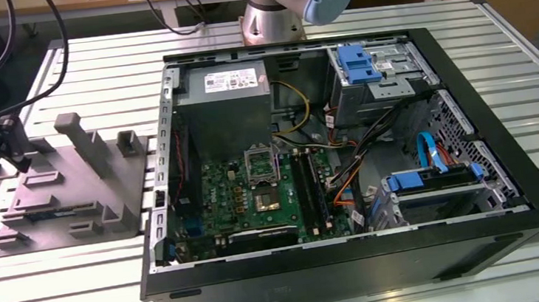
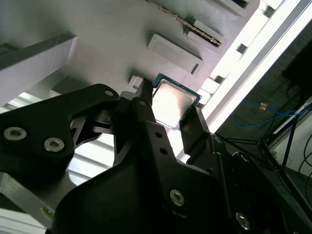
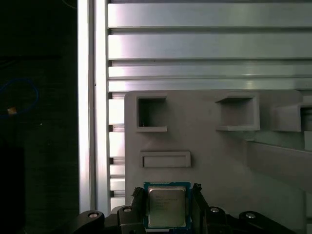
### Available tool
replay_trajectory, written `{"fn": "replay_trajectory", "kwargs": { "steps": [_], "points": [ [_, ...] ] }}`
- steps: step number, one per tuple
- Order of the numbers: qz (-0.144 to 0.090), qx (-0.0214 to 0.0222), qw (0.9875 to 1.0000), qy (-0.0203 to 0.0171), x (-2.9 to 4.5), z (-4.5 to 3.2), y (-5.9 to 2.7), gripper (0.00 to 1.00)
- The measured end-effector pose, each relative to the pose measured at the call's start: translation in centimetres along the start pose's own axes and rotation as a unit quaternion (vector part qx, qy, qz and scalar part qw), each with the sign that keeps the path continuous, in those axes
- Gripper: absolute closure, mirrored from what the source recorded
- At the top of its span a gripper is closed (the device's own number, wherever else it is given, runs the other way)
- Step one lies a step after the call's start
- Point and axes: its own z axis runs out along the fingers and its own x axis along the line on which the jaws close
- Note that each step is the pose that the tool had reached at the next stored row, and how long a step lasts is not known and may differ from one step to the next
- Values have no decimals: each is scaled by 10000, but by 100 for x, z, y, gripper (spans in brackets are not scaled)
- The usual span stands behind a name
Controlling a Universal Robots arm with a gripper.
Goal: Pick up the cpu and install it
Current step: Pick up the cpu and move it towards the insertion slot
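pickup at the grasp stage, install not begun

you have the fingers (image 3: 196, 195) set against two opposite edges of the cpu (image 3: 166, 207). they read as clenched on it, one to each side, in both wrist views. the chip sits silvery top up, over the grey tray (image 1: 67, 207). i cannot tell whether it has lifted clear of the tray surface.

in the exterior view the tray lies on the slatted counter (image 1: 65, 289), at 9 o'clock from the open computer case (image 1: 359, 261). the socket (image 1: 267, 198) on the green motherboard (image 1: 224, 200) is well apart from the tray, toward 3 o'clock. its dark centre suggests it is unfilled.

my judgement: the grasp is done or nearly so. the carry across and the seating are both left.
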Motion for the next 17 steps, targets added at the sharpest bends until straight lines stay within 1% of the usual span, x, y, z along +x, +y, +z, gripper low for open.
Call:
{"fn": "replay_trajectory", "kwargs": {
  "steps": [17],
  "points": [
    [0,0,10000,0,-2,-109,4,53]
  ]
}}
